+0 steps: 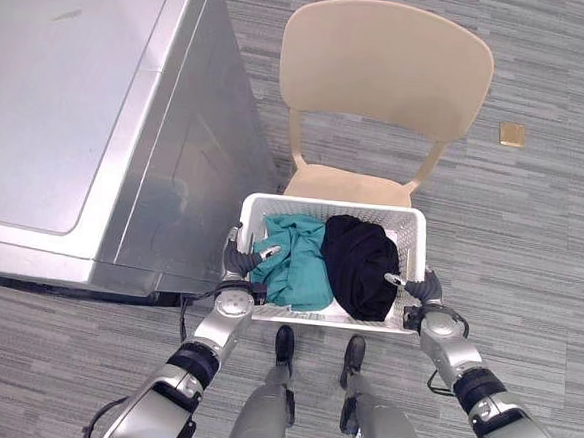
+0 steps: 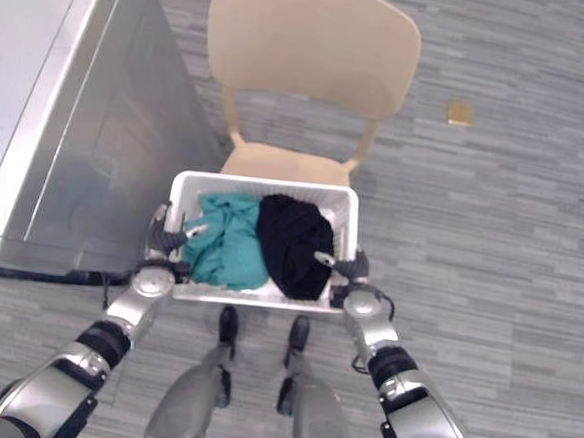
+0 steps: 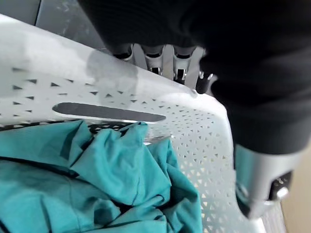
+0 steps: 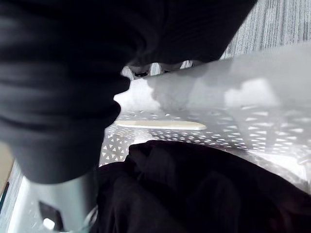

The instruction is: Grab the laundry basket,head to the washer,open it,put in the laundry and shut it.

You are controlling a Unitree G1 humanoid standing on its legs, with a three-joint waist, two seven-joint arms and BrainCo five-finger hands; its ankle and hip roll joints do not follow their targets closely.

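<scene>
Left hand (image 1: 240,263) open around left rim of basket (image 1: 372,218), fingers spread. Right hand (image 1: 419,289) open around right rim likewise. Basket at frame centre, on chair (image 1: 385,70) seat. Teal cloth (image 1: 294,259) in basket's left half, black cloth (image 1: 361,264) in right half, touching. Washer (image 1: 69,113) at upper left, lid down. Small tan square (image 1: 512,134) on floor, upper right.

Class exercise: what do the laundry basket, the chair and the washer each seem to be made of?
Laundry basket: white moulded plastic, judging by its perforated walls. Chair: smooth beige matte shell, probably plastic. Washer: grey panels with a soft sheen, likely painted or brushed metal.
</scene>
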